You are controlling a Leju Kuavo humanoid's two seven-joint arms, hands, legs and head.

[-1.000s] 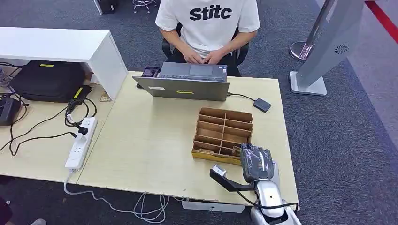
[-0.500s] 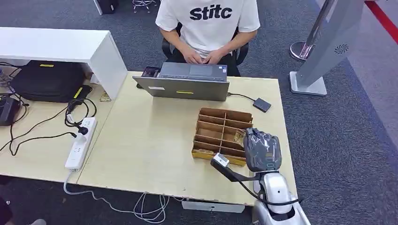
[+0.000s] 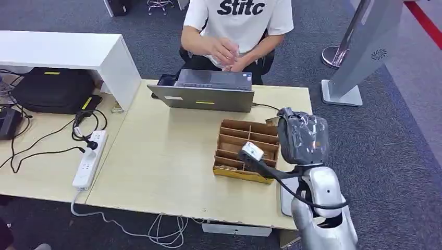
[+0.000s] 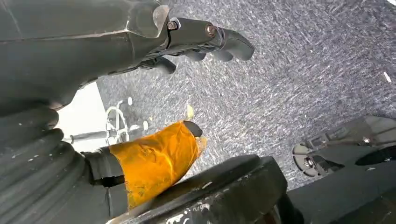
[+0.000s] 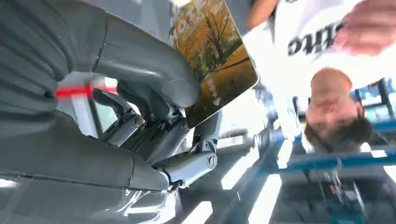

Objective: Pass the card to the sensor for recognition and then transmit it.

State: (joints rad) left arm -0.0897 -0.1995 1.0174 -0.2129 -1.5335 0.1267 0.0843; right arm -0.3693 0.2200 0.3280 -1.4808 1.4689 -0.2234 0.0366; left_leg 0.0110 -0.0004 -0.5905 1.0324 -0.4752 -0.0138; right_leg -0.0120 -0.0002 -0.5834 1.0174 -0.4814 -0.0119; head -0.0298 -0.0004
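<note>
**Right hand holds the card up over the desk's far right corner**

The right hand [image 3: 303, 138] is raised above the right end of the wooden table [image 3: 167, 156], just past the divided wooden organiser box [image 3: 247, 148], and it grasps one card [image 5: 212, 60]. In the right wrist view the card is pinched between the thick grey thumb [image 5: 144, 65] and the darker fingers [image 5: 187, 130], with most of its face sticking out beyond them toward the seated person [image 3: 237, 26].

The card is glossy and rectangular, printed with an autumn scene of yellow-orange trees, with small white lettering near one corner. From the head view only a sliver of it shows at the hand.

The left hand [image 4: 205, 39] hangs over grey carpet, its fingers loosely apart with nothing in them.

On the table stand one laptop [image 3: 206, 94], one organiser box and one small dark sensor pad [image 3: 273, 121], cabled to the laptop and partly hidden by the hand. One white power strip [image 3: 89, 159] lies on the neighbouring desk.
</note>
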